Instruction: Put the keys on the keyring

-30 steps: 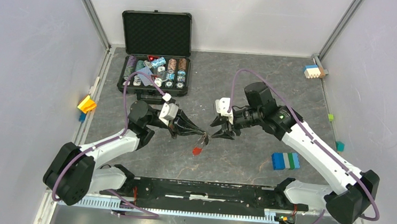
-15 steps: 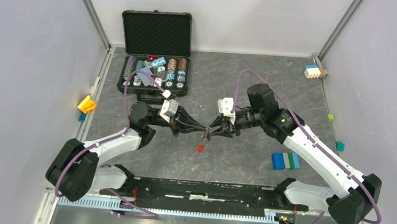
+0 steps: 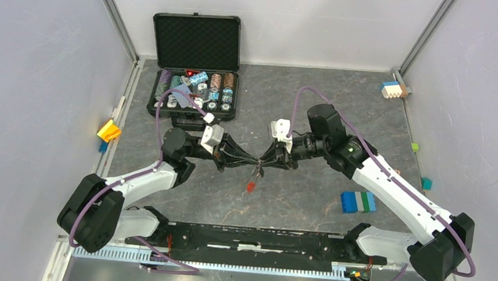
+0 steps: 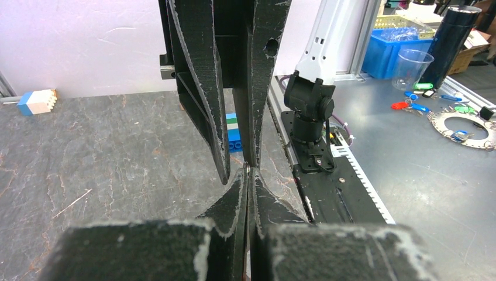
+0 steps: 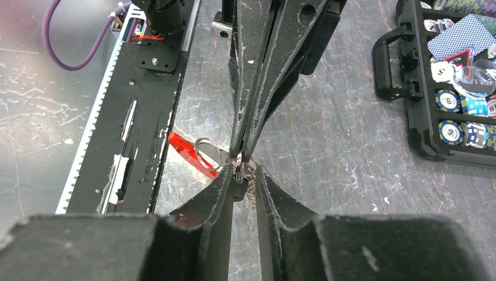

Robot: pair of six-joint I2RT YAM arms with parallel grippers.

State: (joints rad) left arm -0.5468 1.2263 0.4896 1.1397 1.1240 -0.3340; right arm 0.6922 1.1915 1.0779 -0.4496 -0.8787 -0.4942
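Ring held aloft, no key visibly threaded.
My left hand (image 4: pixel 247 171) is clamped on the thin silver metal keyring with red plastic tag (image 5: pixel 186 149) above the grey surface (image 3: pixel 295 198); my right hand (image 5: pixel 241 174) nearly closes there, grip uncertain.

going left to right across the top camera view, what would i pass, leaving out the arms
yellow block → open poker chip case → red keyring tag → blue and green brick → white and blue brick → small green cube → teal cube
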